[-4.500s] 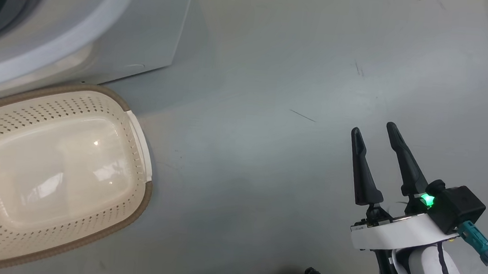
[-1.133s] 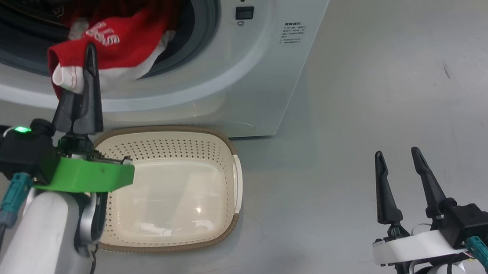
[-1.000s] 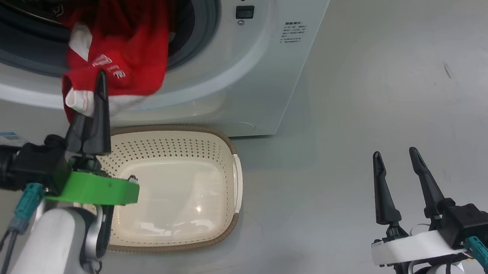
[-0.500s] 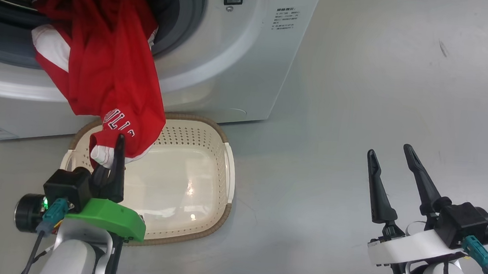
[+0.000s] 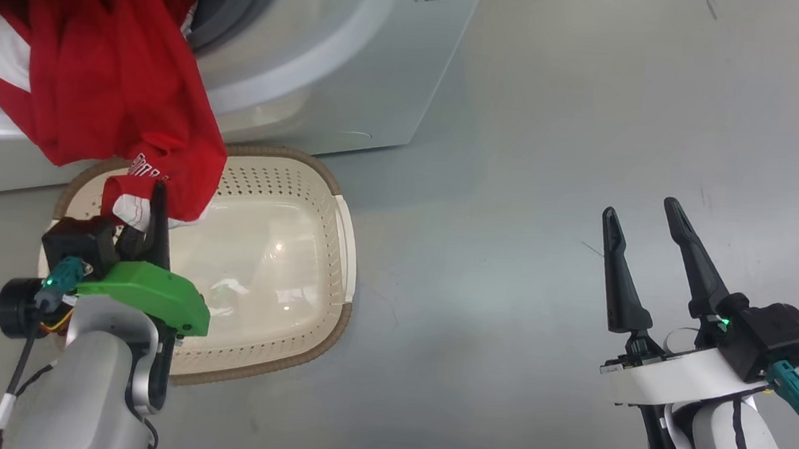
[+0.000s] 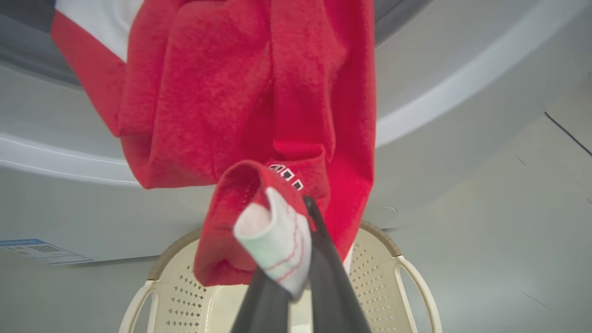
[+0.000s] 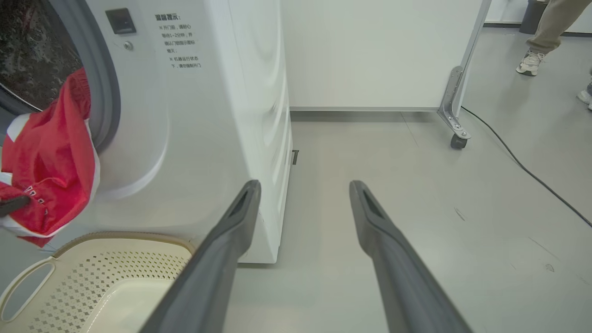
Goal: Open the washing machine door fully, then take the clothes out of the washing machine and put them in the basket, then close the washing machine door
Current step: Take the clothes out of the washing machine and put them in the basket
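My right gripper (image 7: 305, 185) has its two fingers spread wide with nothing between them, pointing along the grey floor (image 7: 416, 152) beside the front corner of the washing machine (image 7: 222, 115). On my left, a red jersey (image 7: 51, 157) with white trim hangs out of the drum opening, over the grey gasket (image 7: 105, 92). Below it the cream basket (image 7: 115, 270) sits just in front of the machine. Farther off I see a castered panel (image 7: 455, 106), a black cable (image 7: 522, 166) and a person's shoe (image 7: 529, 64).

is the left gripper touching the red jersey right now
Touching. The left wrist view shows the left gripper shut on the red jersey, its white cuff pinched between the two fingers.
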### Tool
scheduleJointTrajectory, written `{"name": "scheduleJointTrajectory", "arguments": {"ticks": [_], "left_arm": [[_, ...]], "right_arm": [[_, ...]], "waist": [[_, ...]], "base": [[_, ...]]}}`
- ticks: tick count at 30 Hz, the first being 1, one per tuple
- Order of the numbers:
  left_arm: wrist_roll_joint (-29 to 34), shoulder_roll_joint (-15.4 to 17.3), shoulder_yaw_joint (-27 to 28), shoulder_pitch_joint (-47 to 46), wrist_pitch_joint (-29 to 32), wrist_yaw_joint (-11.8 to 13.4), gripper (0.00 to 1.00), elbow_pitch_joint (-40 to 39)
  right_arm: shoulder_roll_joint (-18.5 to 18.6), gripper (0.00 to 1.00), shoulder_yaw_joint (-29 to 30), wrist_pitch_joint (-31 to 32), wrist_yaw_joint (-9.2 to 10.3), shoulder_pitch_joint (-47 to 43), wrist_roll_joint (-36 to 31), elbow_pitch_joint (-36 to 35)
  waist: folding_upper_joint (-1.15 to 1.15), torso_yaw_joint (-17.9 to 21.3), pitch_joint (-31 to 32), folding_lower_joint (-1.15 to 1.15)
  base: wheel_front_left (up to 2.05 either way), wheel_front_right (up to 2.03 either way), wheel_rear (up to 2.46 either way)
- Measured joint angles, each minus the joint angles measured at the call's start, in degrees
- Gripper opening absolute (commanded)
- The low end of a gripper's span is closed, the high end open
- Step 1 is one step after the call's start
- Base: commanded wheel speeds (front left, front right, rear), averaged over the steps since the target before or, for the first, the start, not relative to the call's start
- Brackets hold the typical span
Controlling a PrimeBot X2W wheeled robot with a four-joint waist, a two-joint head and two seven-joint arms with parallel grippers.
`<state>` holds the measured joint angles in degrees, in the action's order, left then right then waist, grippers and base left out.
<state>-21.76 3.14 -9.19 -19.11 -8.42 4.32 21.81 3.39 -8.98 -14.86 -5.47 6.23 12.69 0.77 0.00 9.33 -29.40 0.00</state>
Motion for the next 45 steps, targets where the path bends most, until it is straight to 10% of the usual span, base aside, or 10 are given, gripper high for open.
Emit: {"name": "scheduleJointTrajectory", "arguments": {"ticks": [11,14,16,45], "left_arm": [[-1.94,0.02,3.33,-9.56,-0.75,0.43,0.00,11.49],[-2.55,0.01,3.71,-11.39,-0.81,0.42,0.49,15.04],[-2.77,0.03,3.91,-12.15,-0.81,0.40,1.00,16.57],[-1.34,0.64,2.05,-13.66,-5.53,-2.63,1.00,29.45]], "right_arm": [[-0.44,1.00,0.07,0.00,-0.02,3.96,1.41,-0.44],[-0.60,1.00,0.19,0.00,-0.02,4.71,1.49,-0.34],[-0.60,1.00,0.29,0.00,-0.02,4.99,1.69,-0.26],[-0.77,1.00,1.53,0.00,-0.03,5.33,1.77,4.10]], "waist": [[0.00,3.42,-6.23,0.00],[0.00,4.19,-7.24,0.00],[0.00,4.36,-7.52,0.00],[0.00,1.98,-0.77,0.00]], "base": [[0.00,0.00,0.00],[0.00,0.00,0.00],[0.00,0.00,0.00],[0.00,0.00,0.00]]}}
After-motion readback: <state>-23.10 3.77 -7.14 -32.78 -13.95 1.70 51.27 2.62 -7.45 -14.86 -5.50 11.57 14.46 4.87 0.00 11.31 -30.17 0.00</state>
